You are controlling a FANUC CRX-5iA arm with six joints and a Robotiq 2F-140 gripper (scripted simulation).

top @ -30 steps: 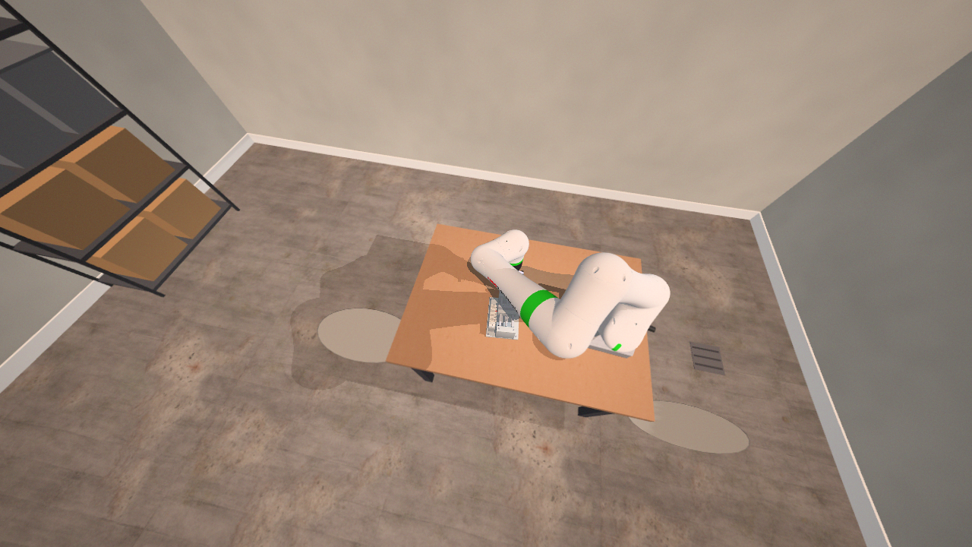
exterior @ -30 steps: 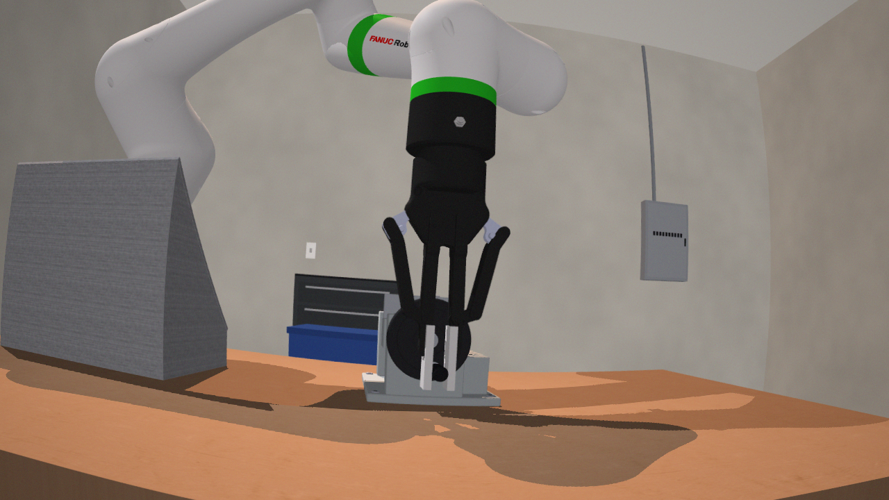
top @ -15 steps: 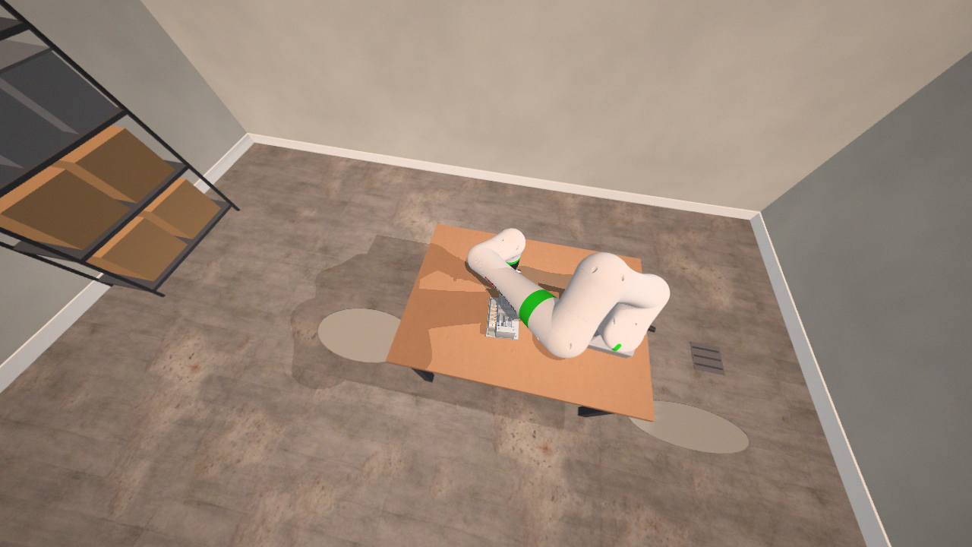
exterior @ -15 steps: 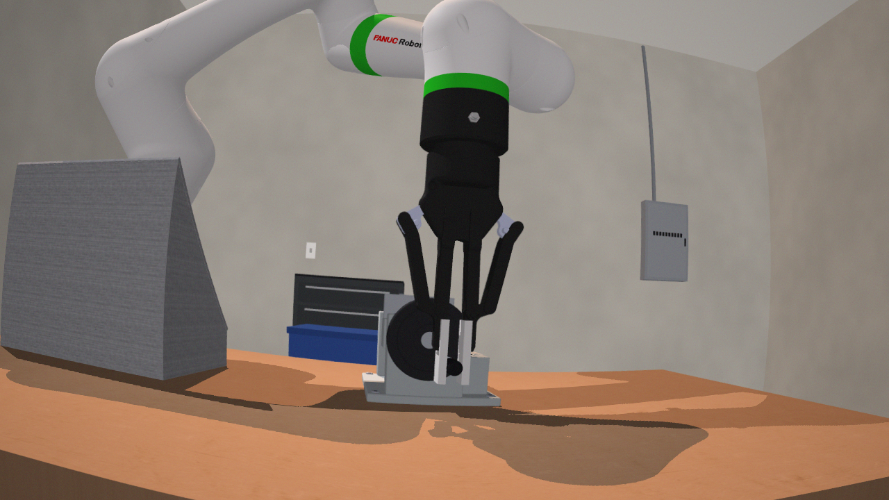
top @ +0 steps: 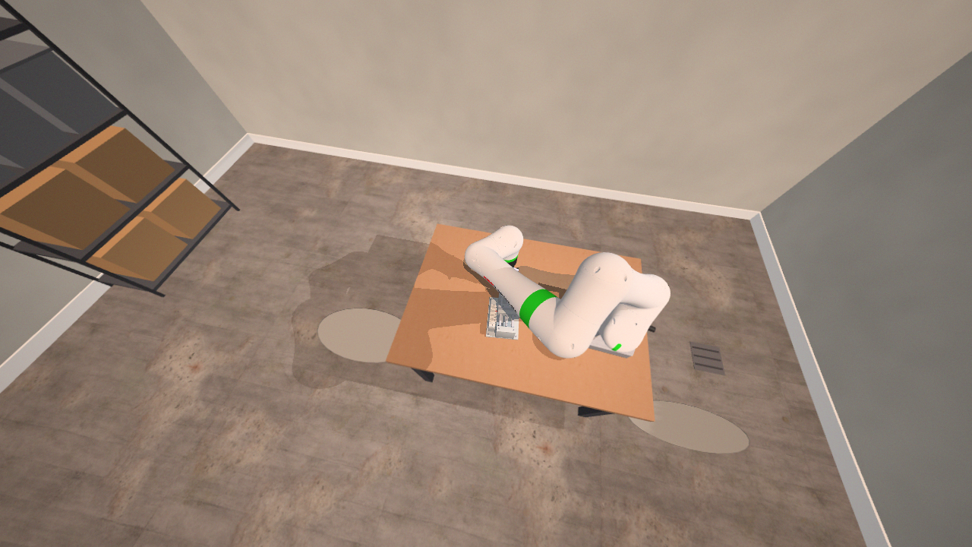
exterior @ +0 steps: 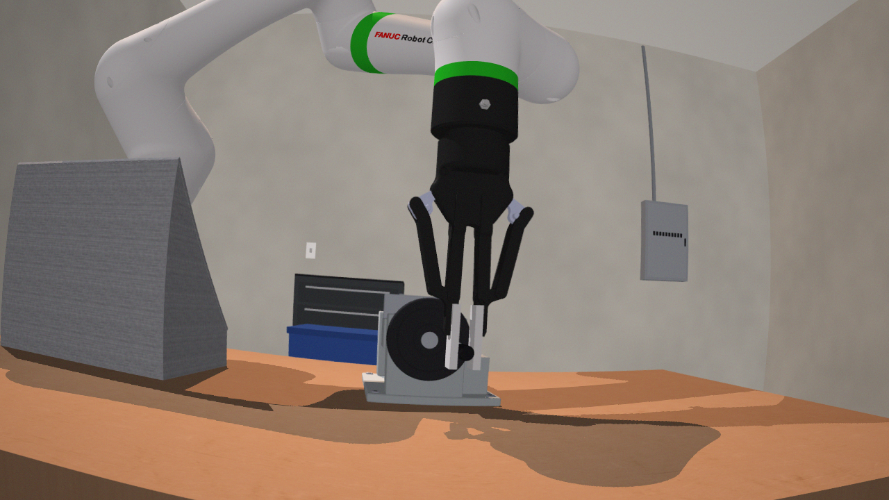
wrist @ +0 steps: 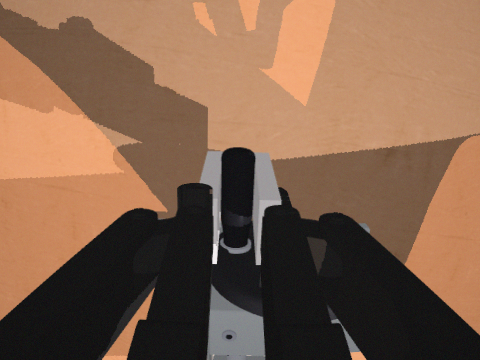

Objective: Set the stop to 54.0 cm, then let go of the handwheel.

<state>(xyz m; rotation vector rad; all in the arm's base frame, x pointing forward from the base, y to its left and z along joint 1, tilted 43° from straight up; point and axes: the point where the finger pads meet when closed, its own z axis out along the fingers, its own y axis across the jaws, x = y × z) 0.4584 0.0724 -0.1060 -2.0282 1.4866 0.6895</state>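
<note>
A grey stop fixture [exterior: 428, 388] [top: 500, 325] stands on the wooden table [exterior: 186, 435] [top: 475, 367]. Its black handwheel [exterior: 417, 339] faces the exterior view, with a black crank knob [exterior: 464, 353] [wrist: 238, 190] at the wheel's lower right rim. My gripper [exterior: 464, 343] [wrist: 237, 176] points straight down and is shut on this crank knob, its white pads on either side of it. In the wrist view the knob sticks out between my two black fingers over the grey fixture body [wrist: 230, 340]. In the top view the arm hides the gripper and the wheel.
A large grey wedge block [exterior: 105, 267] stands on the table to the left of the fixture. The robot base [top: 622, 339] sits at the table's right side. A blue and black cabinet [exterior: 335, 323] stands behind the table. A shelf rack [top: 88, 190] is at the room's left.
</note>
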